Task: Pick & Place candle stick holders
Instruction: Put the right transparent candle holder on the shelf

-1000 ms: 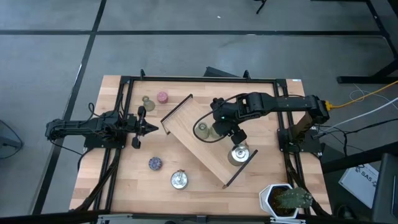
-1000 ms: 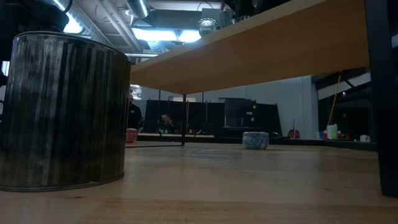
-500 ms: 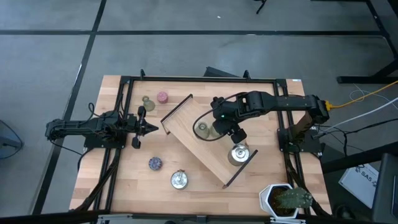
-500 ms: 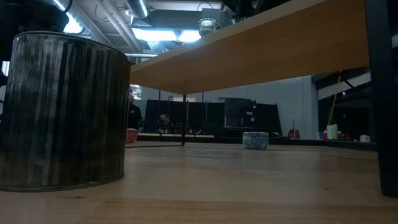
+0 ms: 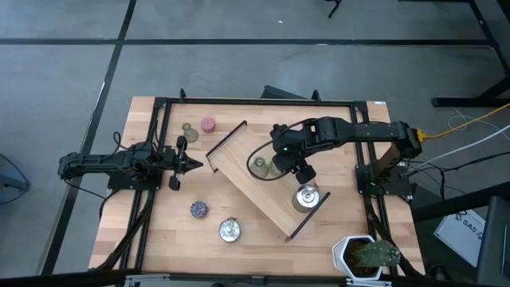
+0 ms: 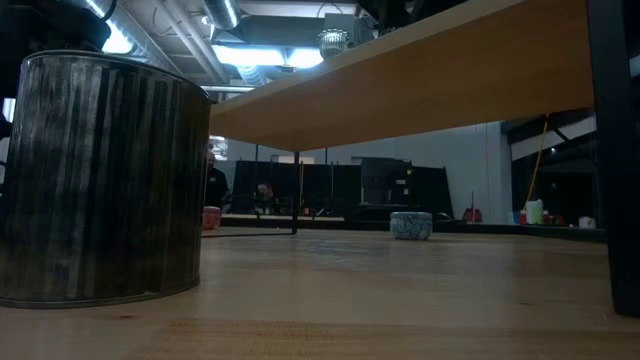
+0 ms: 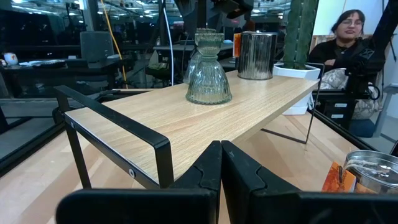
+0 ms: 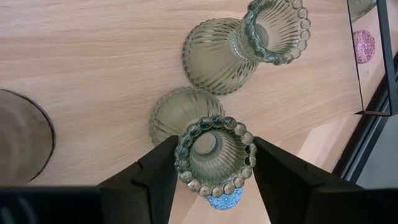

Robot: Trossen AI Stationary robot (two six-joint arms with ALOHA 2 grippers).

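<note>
A long wooden tray (image 5: 239, 159) lies slantwise across the table's middle. On it stand an olive-green bell-shaped holder (image 5: 259, 166) and a shiny silver holder (image 5: 305, 196). My right gripper (image 5: 284, 166) hangs over the tray, part open around a second olive-green holder (image 8: 214, 155) right beside the first (image 8: 242, 46). On the table stand a pink holder (image 5: 208, 124) and an olive one (image 5: 190, 131) at the far left, and a purple one (image 5: 198, 209) and a silver one (image 5: 230, 230) near the front. My left gripper (image 5: 194, 165) waits shut at the left, level, pointing at the tray. My right gripper has the olive-green holder's beaded top rim (image 8: 185, 167) between its two fingers, one on either side. The fingers come from above, slanting down. The holder stands upright with its bell base (image 8: 177, 112) below. Whether the base rests on the tray I cannot tell.
A potted plant in a white pot (image 5: 362, 255) stands at the near right corner. The tray (image 7: 155, 118) rides on black metal end legs (image 7: 118, 134), raised above the table. A black frame runs around the table. A person (image 7: 351, 25) sits beyond the table.
</note>
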